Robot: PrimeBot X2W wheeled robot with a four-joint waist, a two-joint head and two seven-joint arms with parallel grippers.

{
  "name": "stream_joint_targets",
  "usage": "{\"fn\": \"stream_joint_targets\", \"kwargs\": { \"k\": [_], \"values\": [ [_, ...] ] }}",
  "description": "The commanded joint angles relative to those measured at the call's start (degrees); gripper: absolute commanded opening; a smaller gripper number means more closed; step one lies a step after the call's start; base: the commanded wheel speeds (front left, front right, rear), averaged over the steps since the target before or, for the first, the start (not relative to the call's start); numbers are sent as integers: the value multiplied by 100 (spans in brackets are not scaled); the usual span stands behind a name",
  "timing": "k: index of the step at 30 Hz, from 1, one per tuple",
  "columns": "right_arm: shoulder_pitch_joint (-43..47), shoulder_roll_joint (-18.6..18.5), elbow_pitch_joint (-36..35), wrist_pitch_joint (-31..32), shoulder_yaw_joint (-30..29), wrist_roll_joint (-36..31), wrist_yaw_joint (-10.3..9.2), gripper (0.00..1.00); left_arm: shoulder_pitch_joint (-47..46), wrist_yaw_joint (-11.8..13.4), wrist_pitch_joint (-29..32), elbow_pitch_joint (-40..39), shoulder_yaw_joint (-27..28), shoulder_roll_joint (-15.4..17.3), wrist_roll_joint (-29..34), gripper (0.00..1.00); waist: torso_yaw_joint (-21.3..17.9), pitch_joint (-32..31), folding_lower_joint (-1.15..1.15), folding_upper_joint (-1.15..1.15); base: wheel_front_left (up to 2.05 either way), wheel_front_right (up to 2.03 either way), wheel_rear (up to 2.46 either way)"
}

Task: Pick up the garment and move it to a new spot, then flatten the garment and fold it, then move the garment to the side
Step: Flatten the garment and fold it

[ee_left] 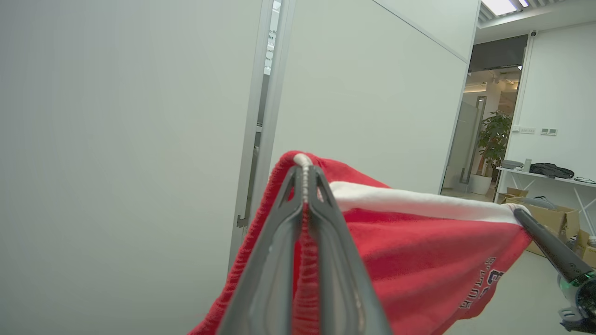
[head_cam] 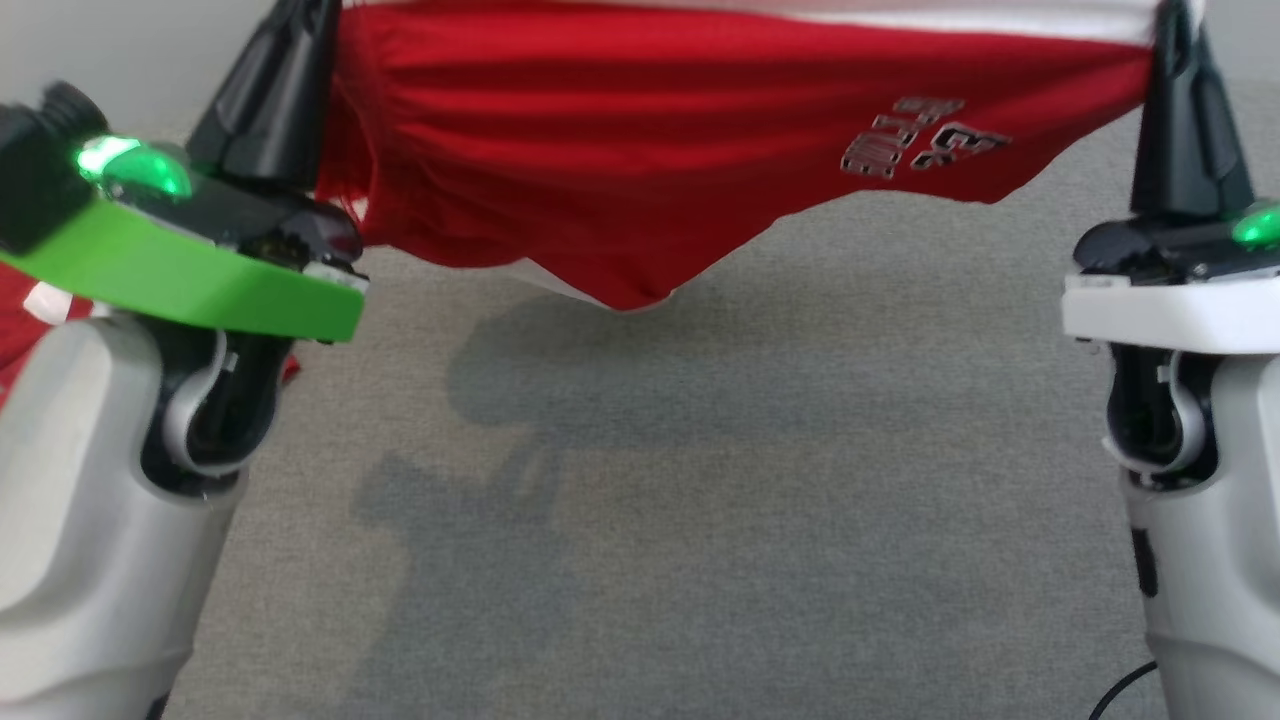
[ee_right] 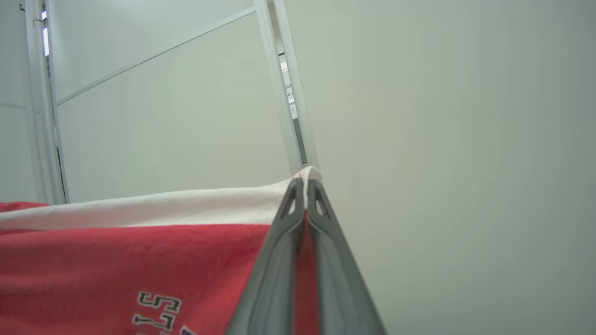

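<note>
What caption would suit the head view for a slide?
Left gripper and right gripper hold a red garment stretched between them above the grey table top.

At the top edge of the head view, the red garment (head_cam: 640,150) is cut off, along with the fingertips of the left gripper (head_cam: 285,70) and right gripper (head_cam: 1180,80). The garment's pale lettering (head_cam: 925,135) is upside down and too blurred to read. In the right wrist view, the bottom edge cuts it short. A dark cable (head_cam: 1125,690) at near right runs out of frame. Items on the far table (ee_left: 521,172) are too small to name.
</note>
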Motion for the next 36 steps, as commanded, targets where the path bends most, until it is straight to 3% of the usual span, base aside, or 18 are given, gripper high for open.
{"fn": "stream_joint_targets", "kwargs": {
  "k": [1,6,12,20,25,30,36],
  "values": [
    [-166,-123,-134,-4,4,102,-8,0,-230,-15,167,-103,71,5,-198,0,-205,-6,0,0,0,0,0],
    [-862,-519,-505,401,41,213,-8,0,-901,155,822,-287,235,-119,-863,0,-452,242,0,0,0,0,0],
    [-1522,-715,-119,832,320,62,-7,0,-1251,277,1005,145,187,-323,-1044,0,-632,825,0,0,0,0,0],
    [-2844,-482,1314,372,508,-421,-7,0,-2016,133,552,1289,5,-323,-420,0,-785,1606,0,0,0,0,0],
    [-3811,-336,2019,43,193,-876,-8,0,-2754,49,-217,2005,186,-422,-227,0,-794,1773,0,0,0,0,0],
    [-4107,-154,2017,-9,-122,-952,-8,0,-2956,-2,-704,2435,192,-381,-264,0,-769,1682,0,0,0,0,0],
    [-3221,-86,1573,-13,40,-679,-8,0,-2120,-13,-975,2341,6,-152,-535,0,-753,1437,0,0,0,0,0]
  ]
}}
